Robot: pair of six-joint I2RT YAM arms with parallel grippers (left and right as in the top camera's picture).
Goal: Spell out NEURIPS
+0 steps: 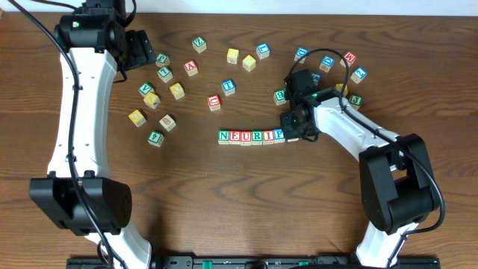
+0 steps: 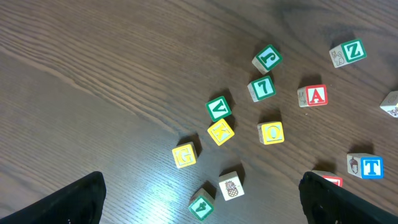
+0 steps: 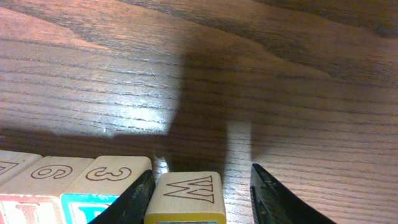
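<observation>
Six cubes read NEURIP (image 1: 252, 136) overhead, with the right gripper (image 1: 296, 127) over the row's end. Its wrist view shows the seventh cube (image 3: 186, 198), yellow-edged, between loose fingers (image 3: 268, 193), a gap on one side. Meanwhile the left gripper (image 2: 200, 190) hangs wide, empty, above scattered cubes (image 2: 221, 132).

Row of cubes (image 1: 251, 136) at the middle of the tabletop (image 1: 224, 194), one straight line parallel to its front edge. Small pale wooden cubes, coloured frames, letter faces up, sides touching. Left to right: N cube (image 1: 223, 136), E cube (image 1: 234, 136), U cube (image 1: 246, 136), R cube (image 1: 257, 137), I cube (image 1: 268, 136), P cube (image 1: 278, 135). The seventh cube (image 1: 293, 138) stands at the row's right end just beside P and is mostly covered from above. In the right wrist view it is upright, with a yellow top edge and an outlined W on its side.
</observation>
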